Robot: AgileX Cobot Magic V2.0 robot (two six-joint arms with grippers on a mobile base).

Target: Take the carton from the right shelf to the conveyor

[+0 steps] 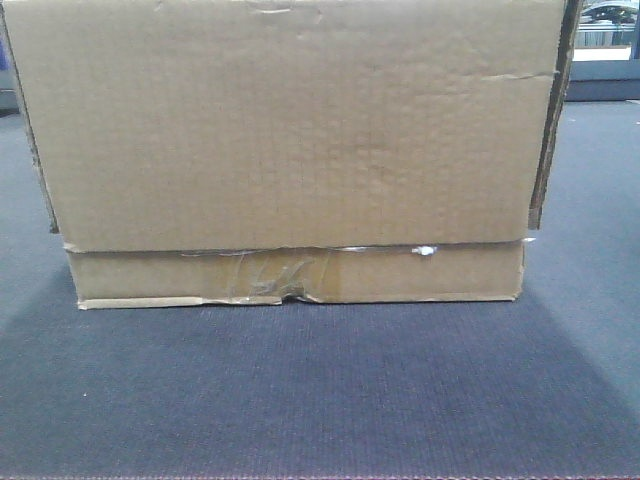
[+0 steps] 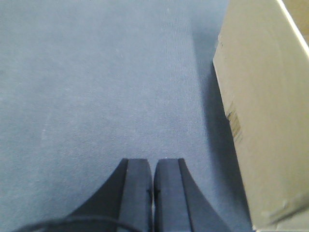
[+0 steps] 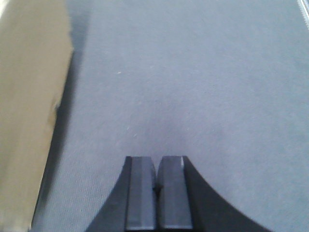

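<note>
- The conveyor (image 1: 320, 400) is the largest surface present: a dark grey woven belt running under and past the carton on the left, right and near sides. It carries the carton flat, which suggests the transfer is at or close to its end.
- The carton (image 1: 290, 130) stands upright on the belt, filling most of the front view. Its base rests squarely on the weave, with no tilt apparent. A strip of crinkled clear tape (image 1: 270, 275) runs along the seam near the lower edge, evidently holding the bottom flaps shut.
- The left gripper (image 2: 153, 188) sits beside the carton's left side wall, apart from it, over bare belt. Its fingers (image 2: 137, 193) are pressed together, gripping nothing.
- The right gripper (image 3: 157, 188) mirrors this on the carton's right side, likewise apart from the wall. Its fingers (image 3: 142, 193) are together and empty.
- Neither arm supports the carton; it rests on its own.
- The right shelf is not in view.
- No brand, label or legible writing is found on the carton; a faint mark on its left wall is too blurred to read.
</note>
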